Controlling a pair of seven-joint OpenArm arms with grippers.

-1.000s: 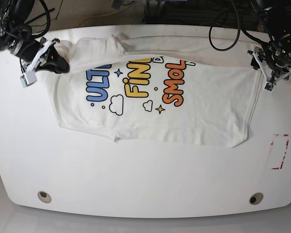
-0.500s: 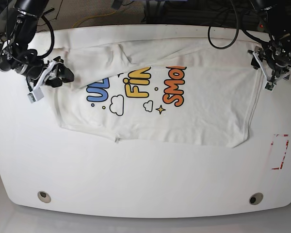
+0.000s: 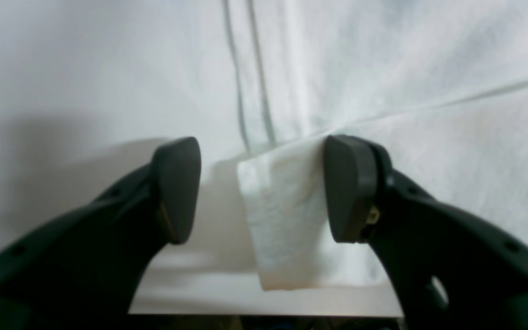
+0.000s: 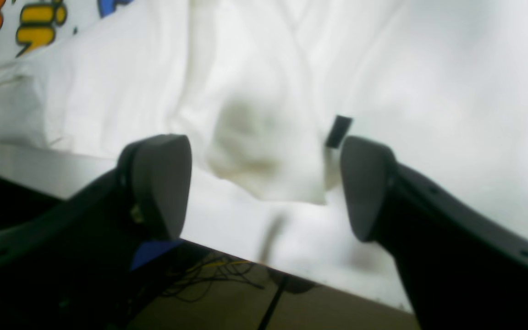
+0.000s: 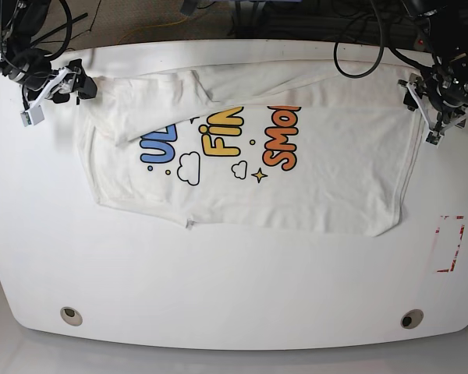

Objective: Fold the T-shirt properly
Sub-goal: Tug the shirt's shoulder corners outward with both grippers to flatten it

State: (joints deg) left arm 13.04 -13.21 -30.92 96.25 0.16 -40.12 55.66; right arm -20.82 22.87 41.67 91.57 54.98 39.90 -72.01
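Lying spread across the far half of the white table [image 5: 234, 296], the T-shirt [image 5: 327, 187] shows its printed front upward, its far strip folded down over the upper parts of the blue, yellow and orange letters [image 5: 218, 140]; small clouds and stars sit below the lettering; a side edge faces the near edge and one lower corner points toward a red-marked rectangle [image 5: 450, 243] on the table's right side.

The right gripper [image 5: 61, 82] sits at the far left corner of the table in the base view, just beside the shirt's sleeve end, its arm reaching in from beyond the table's edge with cables looping behind; in the right wrist view its two dark fingers [image 4: 158, 183] stand wide apart, released, with a blurred lump of white cloth between them that touches neither pad clearly; a small black tag [image 4: 338, 131] shows near the far pad.

The left gripper [image 5: 437, 109] hangs at the far right edge of the shirt, its arm coming down from the upper right corner, wrist tilted toward the cloth; in the left wrist view its pads [image 3: 350, 188] are parted, a folded corner of white fabric resting against the inner face of one pad while the other pad stands clear of it; it is not clamped on the cloth.
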